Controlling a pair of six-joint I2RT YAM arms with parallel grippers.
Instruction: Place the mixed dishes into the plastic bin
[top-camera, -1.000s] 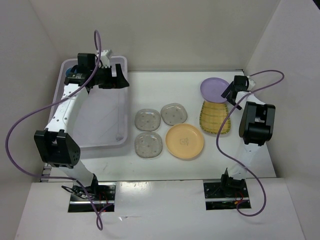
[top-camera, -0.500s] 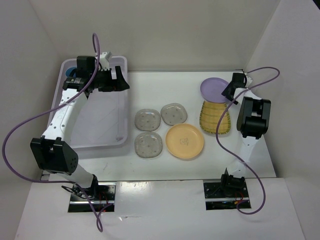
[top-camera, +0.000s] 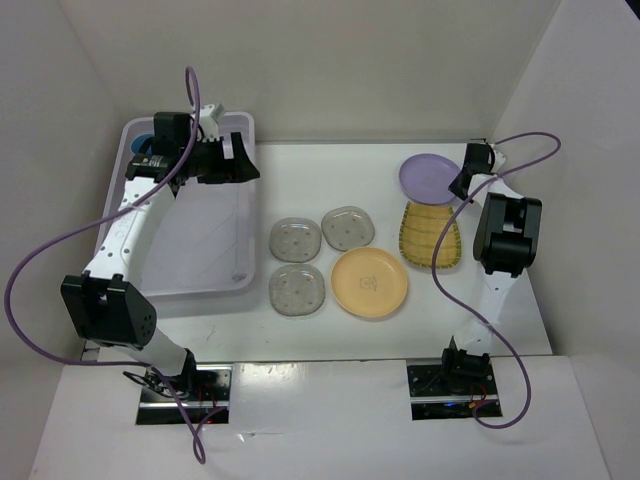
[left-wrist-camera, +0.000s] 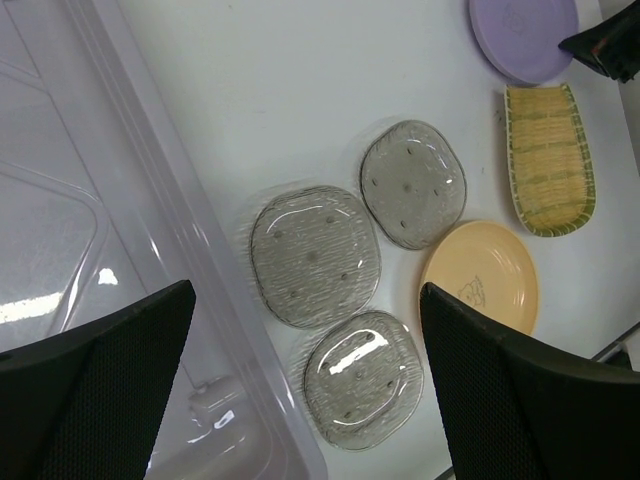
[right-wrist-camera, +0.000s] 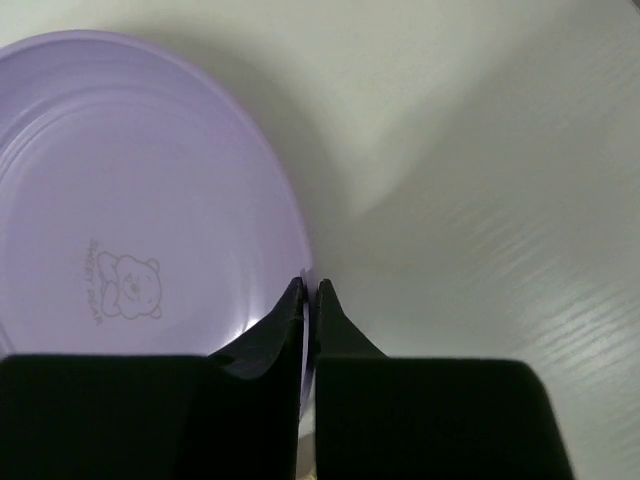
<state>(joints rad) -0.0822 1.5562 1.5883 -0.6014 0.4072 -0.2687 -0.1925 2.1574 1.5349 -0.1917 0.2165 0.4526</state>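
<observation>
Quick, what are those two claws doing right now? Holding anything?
Left gripper: open, holding nothing.
Right gripper: closed, fingers pinching the lavender bowl by its rim.

The translucent whitish plastic bin (top-camera: 200, 255) sat on the surface, with a blue cup (top-camera: 144, 139) partly hidden in its far left corner. Just right of the bin lay three clear speckled saucers (top-camera: 295, 239) (top-camera: 348, 227) (top-camera: 297, 290), then the round orange-yellow plate (top-camera: 369, 282). Farthest from the bin lay the yellow woven plate (top-camera: 431, 236) and the lavender bowl (top-camera: 428, 177).

bin (top-camera: 205, 250) far L | saucers (top-camera: 296, 240) mid — plate (top-camera: 369, 282) R of them | bowl (top-camera: 428, 178) back-R
</observation>
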